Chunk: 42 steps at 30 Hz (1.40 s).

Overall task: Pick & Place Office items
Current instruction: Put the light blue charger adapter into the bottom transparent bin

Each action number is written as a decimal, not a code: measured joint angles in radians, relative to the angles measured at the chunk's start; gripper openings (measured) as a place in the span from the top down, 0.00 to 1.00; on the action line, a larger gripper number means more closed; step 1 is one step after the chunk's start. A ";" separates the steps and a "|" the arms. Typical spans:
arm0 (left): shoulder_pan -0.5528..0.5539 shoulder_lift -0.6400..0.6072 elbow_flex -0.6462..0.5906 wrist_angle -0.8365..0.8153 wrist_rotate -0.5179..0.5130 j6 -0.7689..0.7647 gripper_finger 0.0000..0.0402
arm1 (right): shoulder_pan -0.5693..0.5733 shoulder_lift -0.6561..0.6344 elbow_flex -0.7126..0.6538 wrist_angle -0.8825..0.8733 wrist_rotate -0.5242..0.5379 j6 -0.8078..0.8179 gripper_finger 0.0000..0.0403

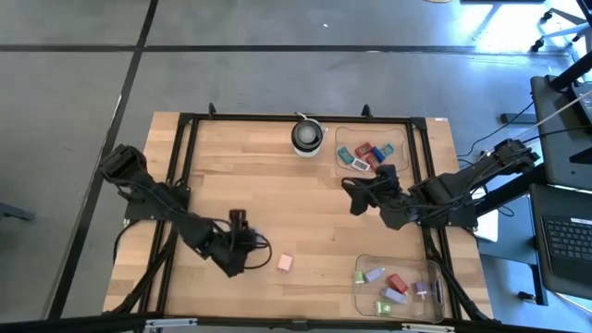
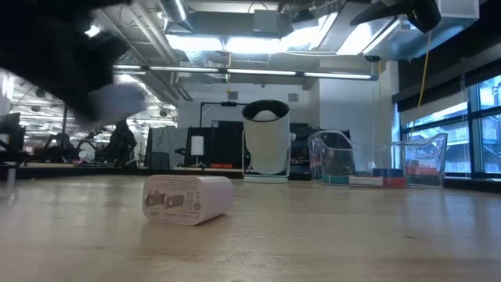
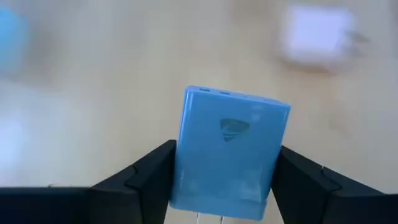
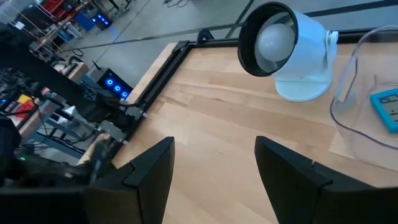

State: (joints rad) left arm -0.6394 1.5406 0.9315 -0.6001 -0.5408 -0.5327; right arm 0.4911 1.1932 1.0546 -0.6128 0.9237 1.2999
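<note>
My left gripper (image 3: pixel 224 169) is shut on a light blue blocky item (image 3: pixel 229 149), raised above the table's near left part (image 1: pixel 242 242); the low view shows it as a blurred pale shape (image 2: pixel 117 100). A pale pink wall charger (image 1: pixel 285 264) (image 2: pixel 188 199) lies on its side on the wood just right of that gripper. My right gripper (image 4: pixel 214 180) hangs open over the table's right middle (image 1: pixel 356 196), with nothing between its fingers. My left gripper pinches the blue item between its two fingers, one on each of two opposite sides (image 3: pixel 181 171). The fingers slant down at it from above. The item is lifted clear of the table, its broad face with a small emblem (image 3: pixel 234 128) turned toward the wrist camera.
A clear tray (image 1: pixel 400 148) at the far right holds several coloured items. Another clear tray (image 1: pixel 435 301) at the near right holds several more. A round white-and-black object (image 1: pixel 307 136) stands at the far edge, left of the far tray. A black frame (image 1: pixel 185 166) rims the table.
</note>
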 joint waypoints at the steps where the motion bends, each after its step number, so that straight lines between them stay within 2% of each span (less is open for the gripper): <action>1: 0.012 0.000 0.010 0.005 -0.065 0.056 0.44 | 0.000 0.004 0.000 0.000 0.000 0.000 0.44; 7: 0.103 0.000 0.049 0.155 -0.474 0.292 0.45 | 0.000 0.012 0.000 0.000 -0.037 -0.003 0.44; 9: 0.147 0.000 0.059 0.250 -0.548 0.326 0.45 | 0.000 0.012 0.000 0.000 -0.039 -0.007 0.44; 11: 0.191 0.000 0.072 0.360 -0.572 0.329 0.45 | 0.000 0.012 0.000 0.000 -0.039 -0.007 0.44; 13: 0.234 0.000 0.085 0.489 -0.536 0.331 0.45 | 0.000 0.012 0.000 0.000 -0.040 -0.007 0.44; 15: 0.275 0.001 0.094 0.624 -0.447 0.344 0.45 | 0.000 0.012 0.000 0.000 -0.042 -0.013 0.44; 22: 0.355 0.001 0.133 1.031 0.070 0.355 0.45 | 0.000 0.012 0.000 0.000 -0.077 -0.022 0.44; 24: 0.356 0.001 0.144 1.104 0.136 0.393 0.45 | 0.001 0.012 0.000 0.000 -0.095 -0.021 0.44; 29: 0.341 0.002 0.148 1.176 0.115 0.537 0.45 | 0.001 0.012 0.000 0.000 -0.099 -0.021 0.44; 35: 0.339 0.001 0.148 1.202 0.108 0.580 0.44 | 0.001 0.012 0.000 0.000 -0.057 -0.021 0.44; 42: 0.349 0.001 0.148 1.201 -0.029 0.616 0.44 | 0.001 0.012 0.000 0.073 -0.060 -0.039 0.44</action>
State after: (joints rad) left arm -0.2900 1.5417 1.0794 0.6009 -0.5701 0.0835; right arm 0.4919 1.2057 1.0546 -0.5399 0.8636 1.2613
